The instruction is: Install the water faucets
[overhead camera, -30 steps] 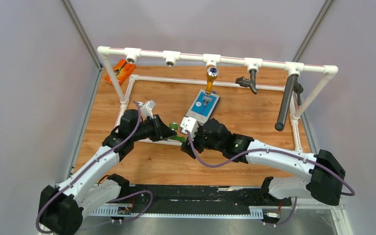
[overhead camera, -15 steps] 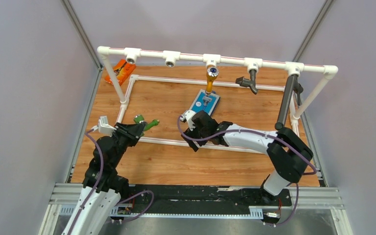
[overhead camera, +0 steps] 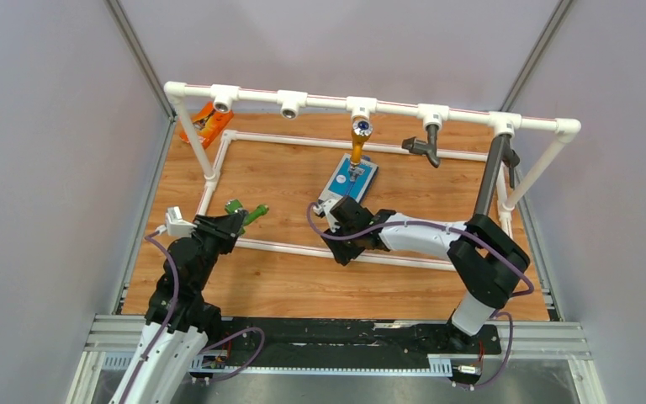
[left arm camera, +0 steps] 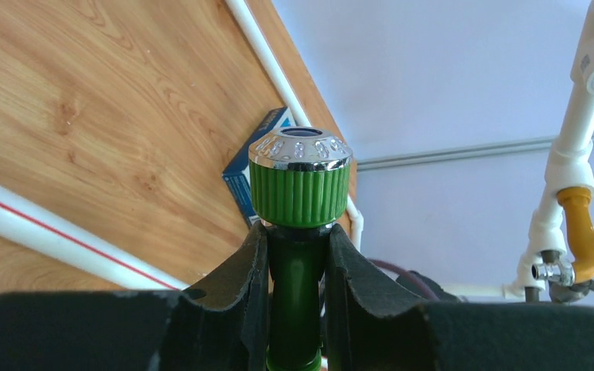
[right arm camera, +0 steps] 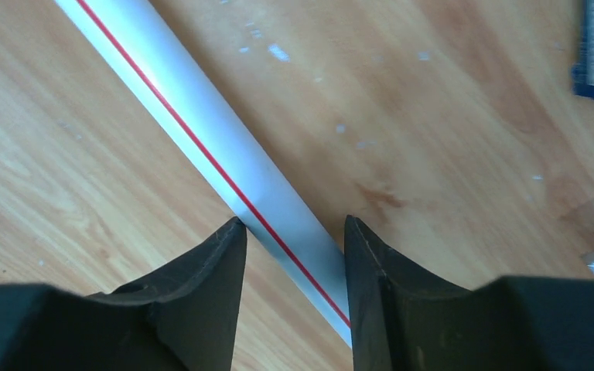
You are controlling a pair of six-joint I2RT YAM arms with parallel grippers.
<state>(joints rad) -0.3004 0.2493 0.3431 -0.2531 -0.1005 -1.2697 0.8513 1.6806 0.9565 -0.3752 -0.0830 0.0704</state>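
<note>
- The left gripper (left arm camera: pixel 298 228) is pinching the green plastic faucet (left arm camera: pixel 300 182) by its narrow neck. Its jaws are pressing on both sides just below the ribbed collar with the chrome ring.
- The faucet's collar axis is running crosswise between those jaws, chrome end turned up toward the wrist camera. In the top view its other end is pointing away from the arm's base and to the right, hanging in the air inside the near-left corner of the white pipe frame (overhead camera: pixel 328 99).
- The two empty tee sockets (overhead camera: pixel 223 103) are sitting at the left end of the frame's top rail, beyond and above the faucet. The left arm is the nearer one to them, and the right arm is working well apart, toward the frame's middle.
- The coming move is probably depending on swinging that axis into line with a socket mouth. I cannot tell whether the collar end is the threaded one.
- The right gripper (right arm camera: pixel 294 224) is hovering with jaws spread and holding nothing. The frame's near floor pipe (right arm camera: pixel 224 170), white with a red stripe, is showing in the gap, and I cannot tell whether they are touching.
- A shiny chrome metal piece (overhead camera: pixel 353 171) appears to be on the yellow faucet hanging above the flat blue-and-white box (overhead camera: pixel 346 187) under the middle of the frame's top rail, just beyond the right gripper. It is too small to tell which way it is pointing.
</note>
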